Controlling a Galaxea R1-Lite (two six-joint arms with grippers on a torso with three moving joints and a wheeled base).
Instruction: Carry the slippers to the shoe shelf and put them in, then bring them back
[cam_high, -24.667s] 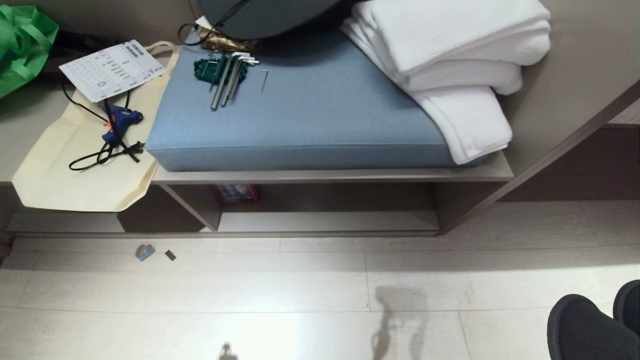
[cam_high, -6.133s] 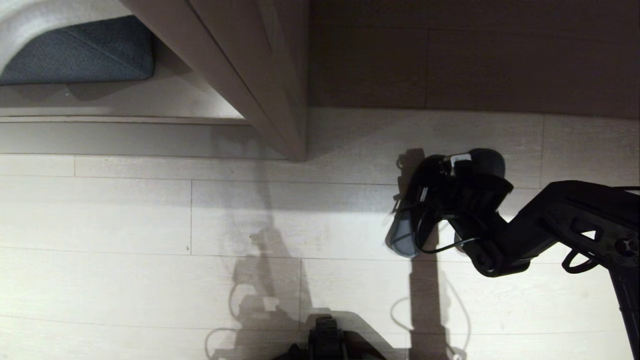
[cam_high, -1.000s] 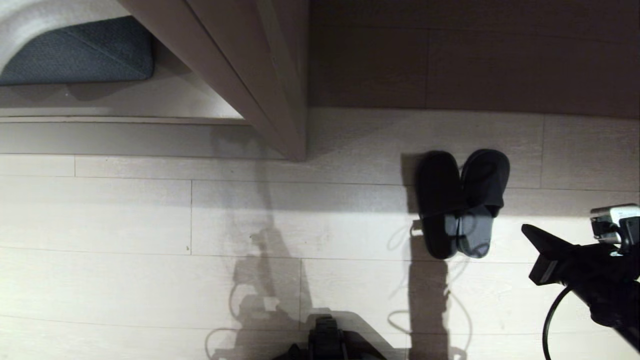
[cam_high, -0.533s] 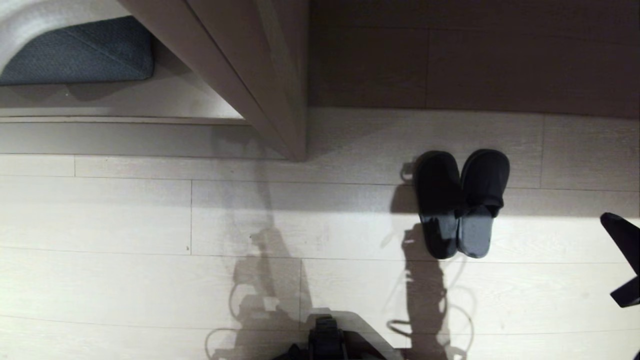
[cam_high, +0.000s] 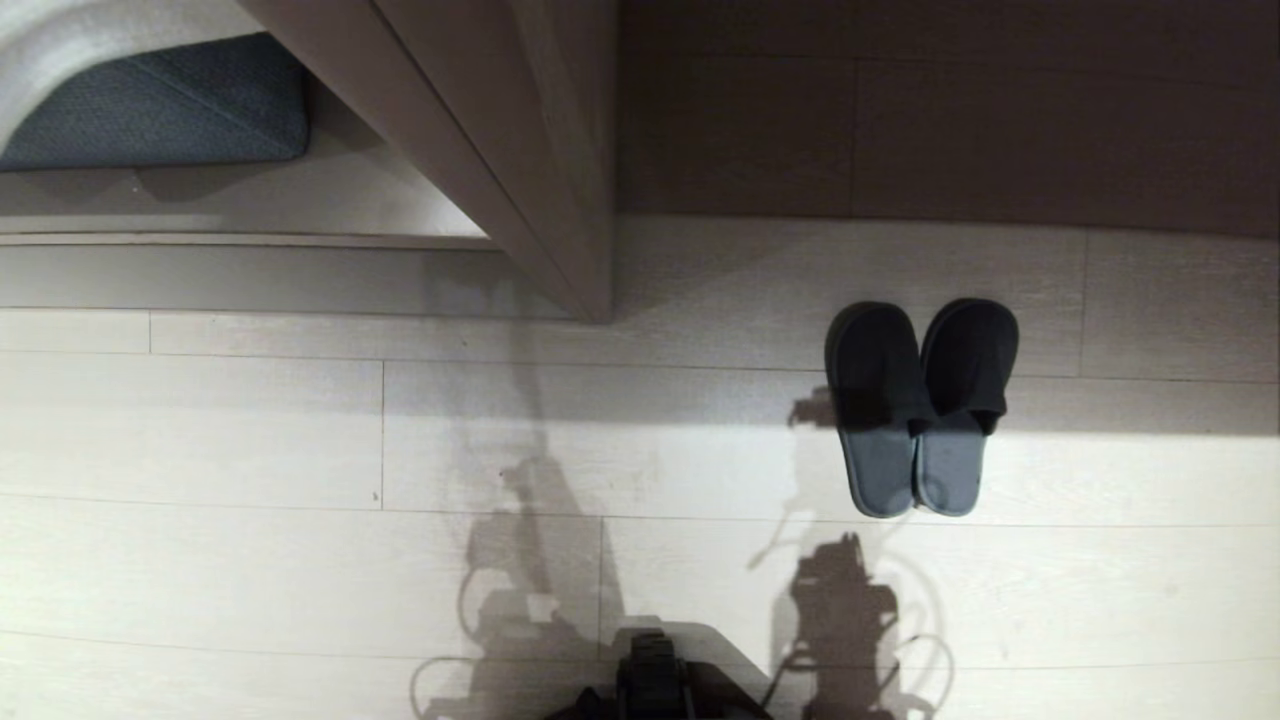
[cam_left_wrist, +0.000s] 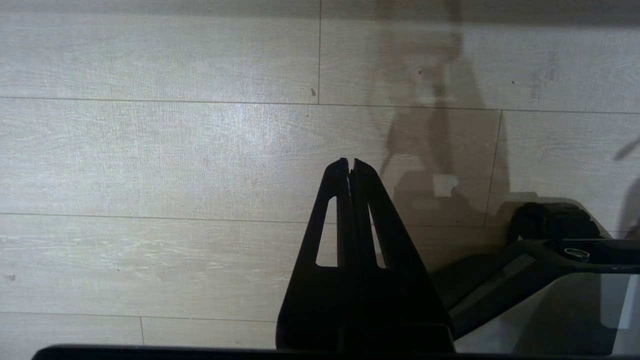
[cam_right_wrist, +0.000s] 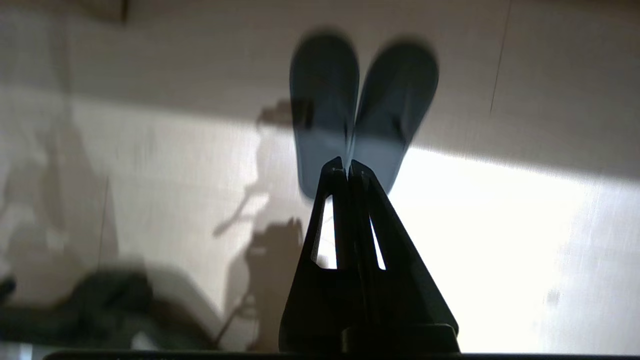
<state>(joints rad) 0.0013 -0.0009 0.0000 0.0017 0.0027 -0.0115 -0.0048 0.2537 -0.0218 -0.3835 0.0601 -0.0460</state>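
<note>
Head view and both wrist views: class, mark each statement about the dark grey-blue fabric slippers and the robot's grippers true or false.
1. The dark grey-blue fabric slippers lie side by side on the pale wood-plank floor. True.
2. The right gripper grips one slipper. False: its jaws are shut on nothing, apart from the pair.
3. The left gripper has its jaws shut. True.
4. The slippers sit on the blue-grey cushion. False: they are on the floor, well to its right.
</note>
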